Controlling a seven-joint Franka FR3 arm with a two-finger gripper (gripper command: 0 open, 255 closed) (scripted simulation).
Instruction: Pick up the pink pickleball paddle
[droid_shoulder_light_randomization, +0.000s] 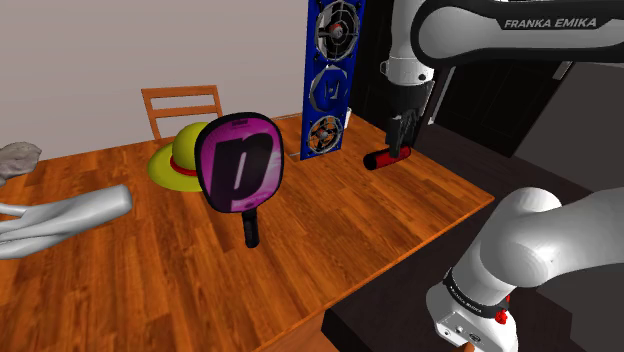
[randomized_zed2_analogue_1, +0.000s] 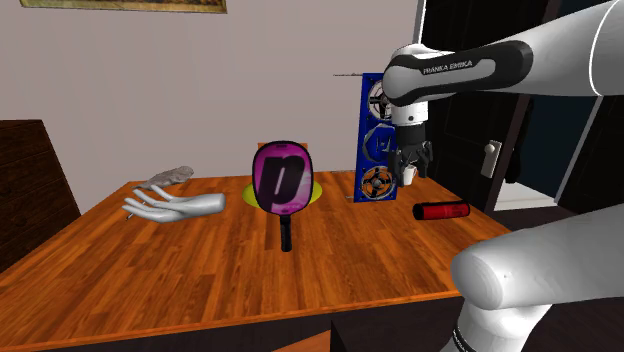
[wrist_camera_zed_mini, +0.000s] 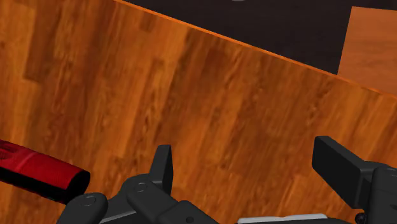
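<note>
The pickleball paddle (droid_shoulder_light_randomization: 240, 163) has a pink face with a black letter p and a black handle. It stands upright on its handle end near the middle of the wooden table (droid_shoulder_light_randomization: 150, 280), just in front of a yellow hat. In the second exterior view the paddle (randomized_zed2_analogue_1: 283, 178) is well to the left of my gripper (randomized_zed2_analogue_1: 412, 172). My gripper (droid_shoulder_light_randomization: 400, 135) hangs open above the table's right part, over a red cylinder (droid_shoulder_light_randomization: 388, 157). In the wrist view the gripper (wrist_camera_zed_mini: 247, 159) holds nothing, its fingers apart above bare wood, with the red cylinder (wrist_camera_zed_mini: 38, 173) off to one side.
A yellow hat with a red band (droid_shoulder_light_randomization: 178, 160) lies behind the paddle. A tall blue box (droid_shoulder_light_randomization: 330, 75) stands at the back by the gripper. A grey mannequin hand (droid_shoulder_light_randomization: 60, 220) and a grey crumpled thing (droid_shoulder_light_randomization: 15, 158) lie at the shoulder view's left. A chair (droid_shoulder_light_randomization: 182, 105) stands behind the table.
</note>
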